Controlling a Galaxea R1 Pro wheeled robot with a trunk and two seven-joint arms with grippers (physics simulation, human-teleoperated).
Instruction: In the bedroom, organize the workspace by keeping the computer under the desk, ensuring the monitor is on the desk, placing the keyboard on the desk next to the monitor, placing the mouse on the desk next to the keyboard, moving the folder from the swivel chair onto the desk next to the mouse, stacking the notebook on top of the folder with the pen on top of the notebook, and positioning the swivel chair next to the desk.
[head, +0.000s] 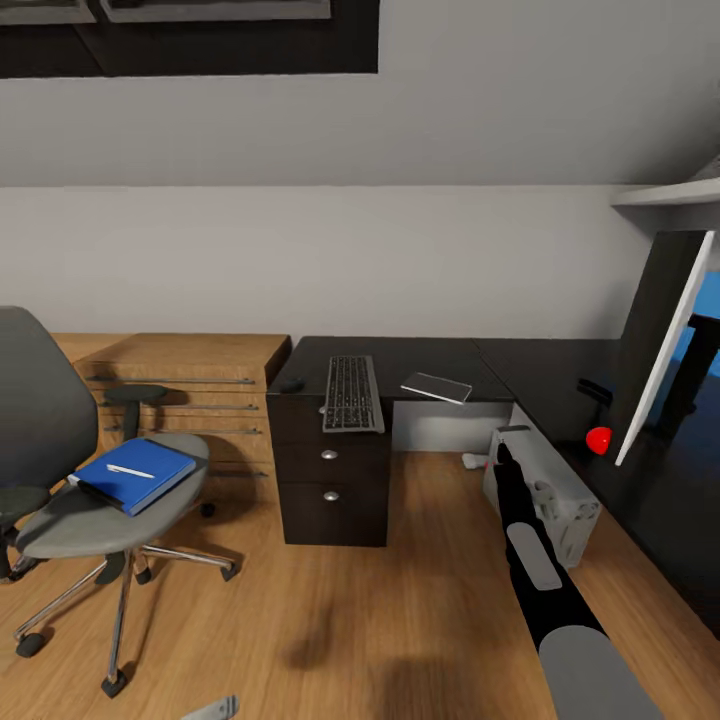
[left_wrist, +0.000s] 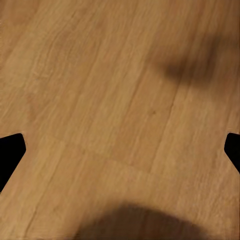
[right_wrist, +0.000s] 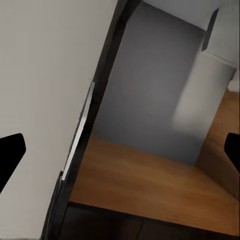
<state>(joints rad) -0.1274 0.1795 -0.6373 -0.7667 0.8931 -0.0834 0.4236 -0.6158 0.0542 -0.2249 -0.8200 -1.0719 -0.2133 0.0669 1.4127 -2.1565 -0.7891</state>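
The grey swivel chair (head: 60, 480) stands on the floor at the left, apart from the desk. On its seat lies the blue folder (head: 135, 474) with a white pen (head: 130, 470) on top. The dark L-shaped desk (head: 430, 355) carries the keyboard (head: 353, 393), a dark mouse (head: 290, 384) left of it and a flat pale notebook (head: 437, 387) to its right. The monitor (head: 665, 340) stands edge-on on the desk's right wing. A grey computer tower (head: 545, 495) sits on the floor under that wing. My right gripper (right_wrist: 120, 155) is open, reaching beside the tower. My left gripper (left_wrist: 120, 152) is open over bare floor.
A wooden dresser (head: 190, 385) stands against the wall behind the chair, touching the desk's drawer unit (head: 330, 480). A red ball-like object (head: 598, 440) shows at the desk's edge near the monitor. A white shelf (head: 670, 192) hangs at the upper right. Wooden floor (head: 350, 620) lies between chair and desk.
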